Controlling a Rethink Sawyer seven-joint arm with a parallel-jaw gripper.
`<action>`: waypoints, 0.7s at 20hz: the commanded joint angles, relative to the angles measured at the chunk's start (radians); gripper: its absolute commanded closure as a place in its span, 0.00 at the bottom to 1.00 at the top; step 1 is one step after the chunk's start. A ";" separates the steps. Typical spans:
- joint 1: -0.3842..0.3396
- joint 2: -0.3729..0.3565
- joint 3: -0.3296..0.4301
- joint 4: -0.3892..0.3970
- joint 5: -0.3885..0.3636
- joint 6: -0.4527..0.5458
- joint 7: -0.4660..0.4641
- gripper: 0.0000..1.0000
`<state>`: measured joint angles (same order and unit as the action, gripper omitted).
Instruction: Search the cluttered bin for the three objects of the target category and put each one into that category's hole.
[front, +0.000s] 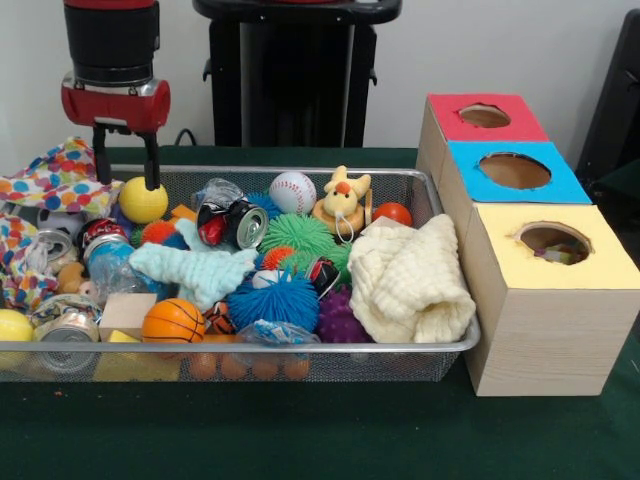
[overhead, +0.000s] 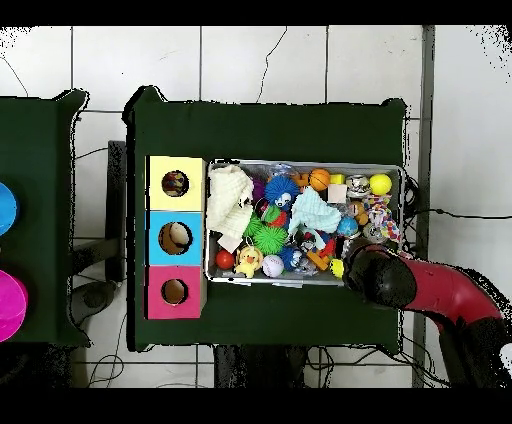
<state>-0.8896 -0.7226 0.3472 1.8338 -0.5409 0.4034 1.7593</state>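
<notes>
I've got the gripper (front: 126, 158) hanging over the far left corner of the bin (front: 420, 182), jaws spread and empty, with the yellow ball (front: 143, 200) off to the right, behind the right fingertip. A ball has no long axis, so jaw angle hardly matters; my read is the move isn't simply straight down. The overhead view partly hides the ball under the arm (overhead: 440, 290). If balls are the target, others lie further along: the baseball (front: 292, 191) at the back, the small basketball (front: 172, 320) at the front. The three-hole box (front: 520, 170) sits beside the bin's opposite end, well apart from the jaws.
</notes>
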 joint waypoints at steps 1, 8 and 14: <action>-0.048 0.052 0.023 -0.003 -0.089 0.040 -0.118 0.00; -0.087 0.079 0.039 -0.029 -0.107 0.054 -0.148 0.00; -0.111 0.086 0.046 -0.030 -0.128 0.056 -0.142 0.00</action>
<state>-0.9798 -0.6735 0.3472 1.8333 -0.5983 0.4032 1.7593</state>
